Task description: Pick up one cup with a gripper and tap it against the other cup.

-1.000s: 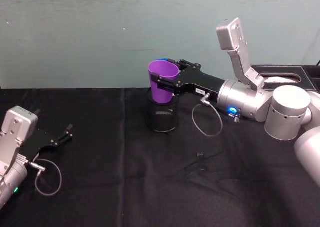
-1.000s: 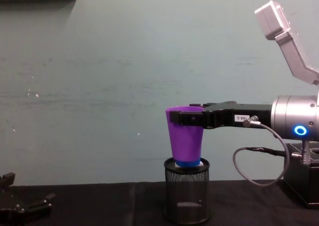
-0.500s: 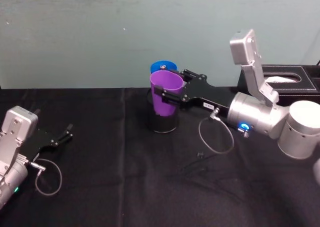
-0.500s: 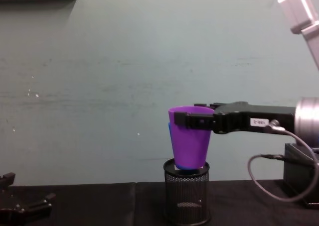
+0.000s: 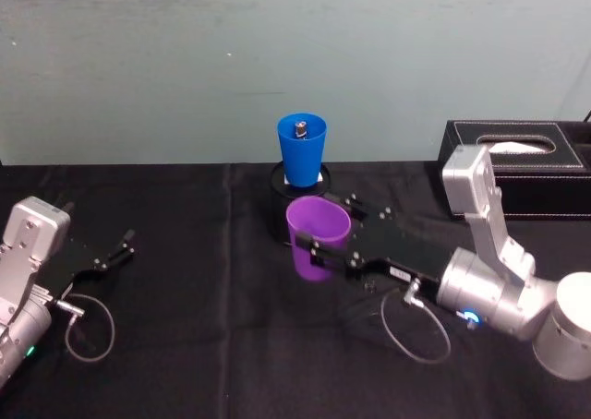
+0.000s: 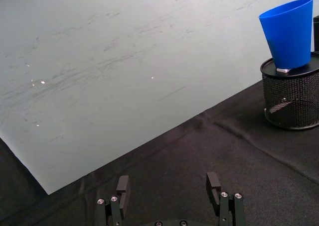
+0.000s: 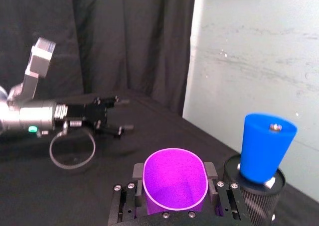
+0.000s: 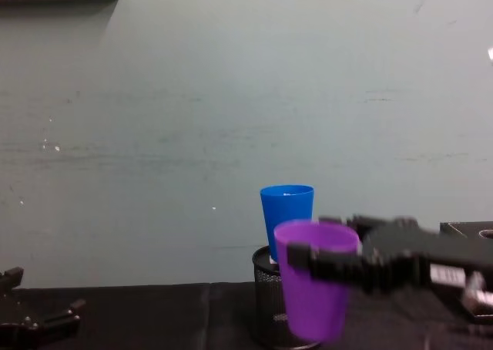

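Note:
The purple cup (image 5: 317, 239) hangs upright just above the black cloth, with my right gripper (image 5: 325, 227) shut on its rim. In the right wrist view the fingers (image 7: 137, 172) press both sides of the purple cup (image 7: 174, 178). The blue cup (image 5: 302, 149) stands upright on top of a black mesh pen holder (image 5: 277, 181), farther back and apart from the purple cup. In the chest view the purple cup (image 8: 314, 288) shows in front of the blue cup (image 8: 286, 215). My left gripper (image 5: 115, 250) hangs open above the table at the far left, holding nothing.
A black tissue box (image 5: 517, 161) stands at the back right. A small metal piece lies inside the blue cup (image 7: 265, 146). The table is covered with black cloth (image 5: 185, 345), and a pale wall rises close behind the pen holder (image 6: 291, 96).
My right gripper has drawn the purple cup back from the blue cup, toward me and lower. The blue cup now shows whole on top of the pen holder. The left arm has not moved.

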Controlling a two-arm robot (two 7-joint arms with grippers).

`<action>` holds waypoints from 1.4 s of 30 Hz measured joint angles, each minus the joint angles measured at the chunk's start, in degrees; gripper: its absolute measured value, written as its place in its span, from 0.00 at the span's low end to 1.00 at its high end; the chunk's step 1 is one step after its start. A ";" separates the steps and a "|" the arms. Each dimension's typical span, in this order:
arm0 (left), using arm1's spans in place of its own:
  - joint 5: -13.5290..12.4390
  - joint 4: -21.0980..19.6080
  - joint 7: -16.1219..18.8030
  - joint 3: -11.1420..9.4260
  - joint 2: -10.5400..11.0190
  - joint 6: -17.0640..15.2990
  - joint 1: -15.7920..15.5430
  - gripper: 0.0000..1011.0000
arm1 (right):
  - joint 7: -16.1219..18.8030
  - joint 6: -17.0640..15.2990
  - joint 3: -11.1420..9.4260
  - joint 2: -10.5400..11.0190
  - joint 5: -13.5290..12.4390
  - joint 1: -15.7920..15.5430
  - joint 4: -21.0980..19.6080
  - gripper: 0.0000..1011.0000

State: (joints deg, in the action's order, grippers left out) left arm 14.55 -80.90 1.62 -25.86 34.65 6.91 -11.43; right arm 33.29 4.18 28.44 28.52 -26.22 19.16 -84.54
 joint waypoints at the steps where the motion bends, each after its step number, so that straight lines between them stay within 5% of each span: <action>1: 0.00 0.00 0.00 0.00 0.00 0.00 0.00 0.99 | -0.17 0.45 0.00 0.04 0.29 -0.57 0.00 0.72; 17: 0.00 0.00 0.00 0.00 0.00 0.00 0.00 0.99 | 0.24 8.60 -0.85 -2.66 3.00 -5.60 7.11 0.72; 42: 0.00 0.00 0.00 0.00 0.00 0.00 0.00 0.99 | 2.30 10.21 -1.71 -5.89 4.02 -4.51 11.84 0.72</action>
State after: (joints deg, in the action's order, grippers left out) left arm 14.55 -80.90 1.62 -25.86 34.65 6.91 -11.43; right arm 35.60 14.38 26.73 22.64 -22.20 14.65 -72.70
